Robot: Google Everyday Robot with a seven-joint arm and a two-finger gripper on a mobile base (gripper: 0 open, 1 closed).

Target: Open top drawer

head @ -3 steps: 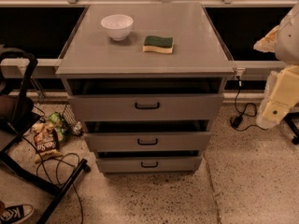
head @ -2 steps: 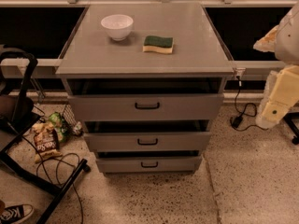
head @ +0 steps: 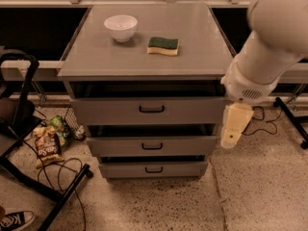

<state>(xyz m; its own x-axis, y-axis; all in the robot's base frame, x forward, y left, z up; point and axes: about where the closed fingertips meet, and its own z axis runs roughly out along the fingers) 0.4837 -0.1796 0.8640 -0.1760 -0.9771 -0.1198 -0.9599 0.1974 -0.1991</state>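
Note:
The top drawer (head: pixel 192 111) is the tallest grey front in the grey metal cabinet, just under the cabinet top (head: pixel 144 64). Its black handle (head: pixel 151 109) sits mid-front, with a dark gap above the front panel. Two shorter drawers (head: pixel 152 147) (head: pixel 153 169) lie below it. My white arm (head: pixel 269 37) comes in from the upper right and covers the cabinet's right front corner. My gripper (head: pixel 234 127), cream-coloured, hangs down beside the right end of the top drawer, well to the right of the handle and holding nothing that I can see.
A white bowl (head: pixel 120 27) and a green-and-yellow sponge (head: pixel 162 45) lie on the cabinet top. A black frame (head: pixel 26 124), snack bags (head: pixel 45 146), cables and a shoe (head: pixel 15 220) are on the floor at left. A black stand leg (head: pixel 290 119) is at right.
My arm has swung in from the right edge toward the cabinet and now covers its right front corner. The gripper has come close to the top drawer's right end. The drawers have not moved.

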